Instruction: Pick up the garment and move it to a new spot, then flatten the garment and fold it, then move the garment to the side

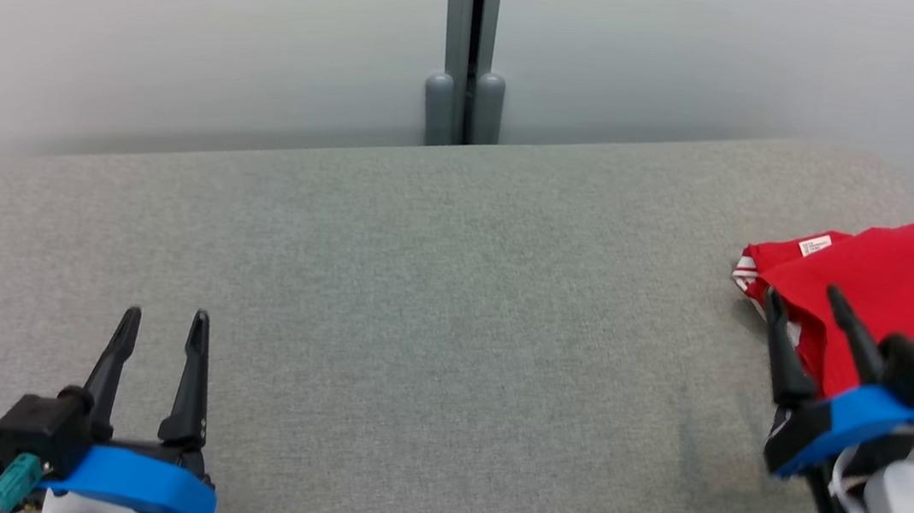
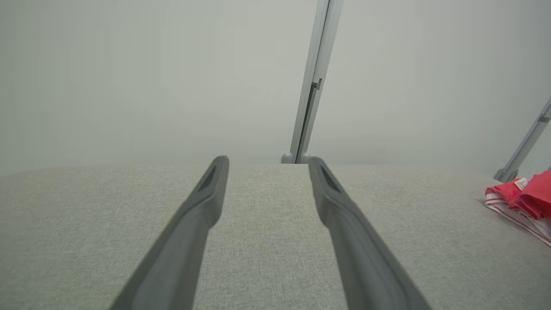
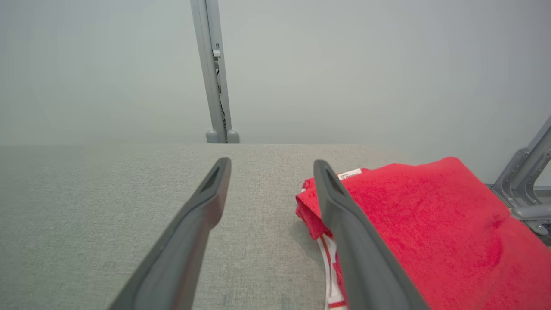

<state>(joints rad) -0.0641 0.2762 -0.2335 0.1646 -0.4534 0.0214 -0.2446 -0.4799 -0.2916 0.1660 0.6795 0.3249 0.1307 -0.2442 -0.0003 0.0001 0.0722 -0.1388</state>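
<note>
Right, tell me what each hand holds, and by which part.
Nothing. The left hand is open over the table; the right hand is open at the edge of the red garment.

Tabletop: free run of grey cloth from the left tool across the middle and well to the right. Red garment takes up the far right corner, with the right tool, fingers spread, at its left edge. Wall and grey post close off the far edge.
</note>
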